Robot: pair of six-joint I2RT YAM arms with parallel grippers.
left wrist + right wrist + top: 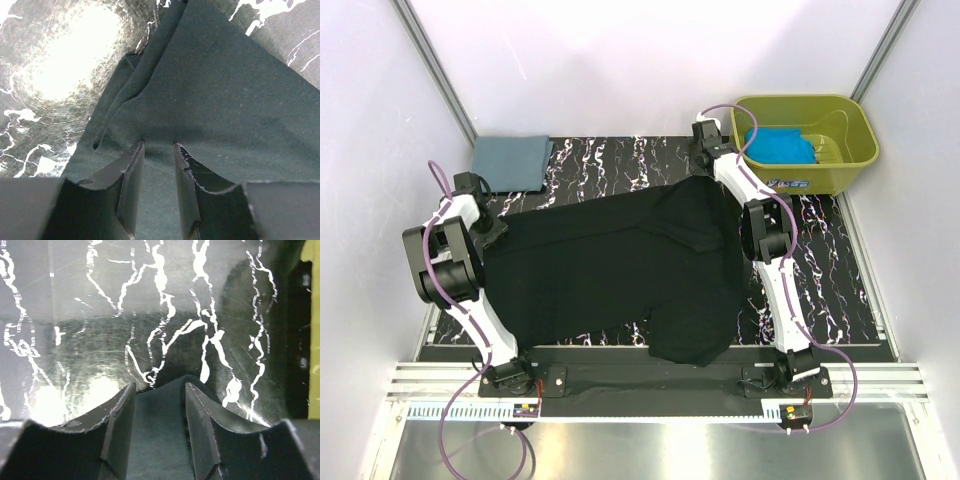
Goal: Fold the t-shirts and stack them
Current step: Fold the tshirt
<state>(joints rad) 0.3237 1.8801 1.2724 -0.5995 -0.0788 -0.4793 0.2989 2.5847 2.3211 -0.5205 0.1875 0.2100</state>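
The large black t-shirt is spread across the middle of the marbled table, its right part bunched and hanging toward the front edge. My left gripper is open over the shirt's left edge; the left wrist view shows the cloth between my gripper's jaws. My right gripper is open at the shirt's far right corner; the right wrist view shows that corner between my gripper's jaws. The slate grey-blue t-shirt lies folded at the back left. The turquoise t-shirt lies crumpled in the tub.
The olive-green tub stands at the back right, beside my right arm. White panels wall in the table's left, right and back sides. Bare marbled tabletop shows to the right of the black shirt.
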